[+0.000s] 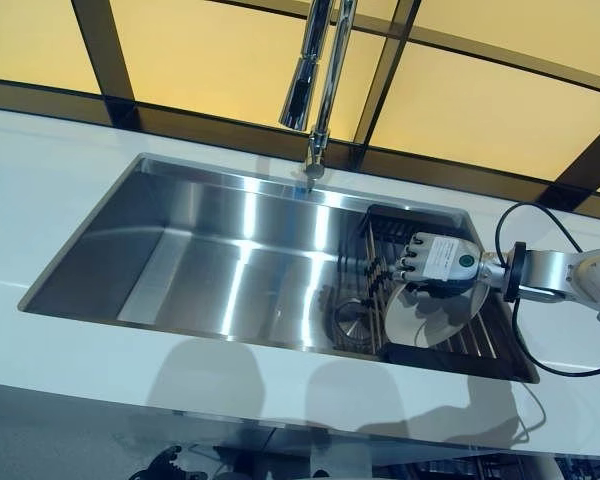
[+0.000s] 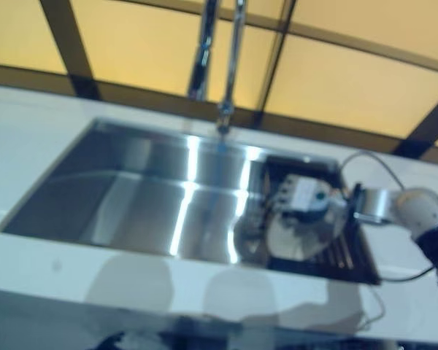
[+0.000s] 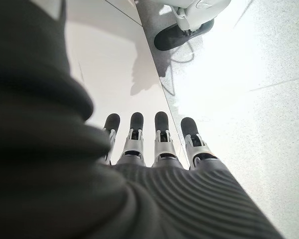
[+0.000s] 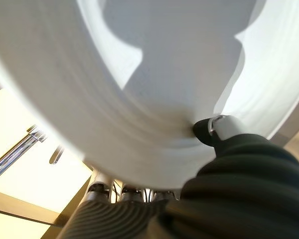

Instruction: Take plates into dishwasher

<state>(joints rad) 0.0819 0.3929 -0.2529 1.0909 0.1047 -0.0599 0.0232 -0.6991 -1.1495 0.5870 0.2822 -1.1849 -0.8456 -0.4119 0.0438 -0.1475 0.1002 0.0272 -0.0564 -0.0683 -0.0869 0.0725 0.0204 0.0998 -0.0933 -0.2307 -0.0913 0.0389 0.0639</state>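
Gripping the plate (image 1: 430,318) at its rim, our right hand (image 1: 435,262) pinches it over the sink's rack (image 1: 485,340) — stiff, slick, breakable; left hand (image 3: 144,144) hangs relaxed, empty.

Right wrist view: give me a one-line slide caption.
Right hand grips a white plate, thumb on its face, fingers behind the rim; the faucet shows beyond.

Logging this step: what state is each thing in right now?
plate: tilted on edge in the rack, gripped
right hand: shut on the plate, thumb on its face
left hand: idle, fingers straight, holding nothing
dish rack: sitting in the sink's right end
sink: basin bare
faucet: no water running
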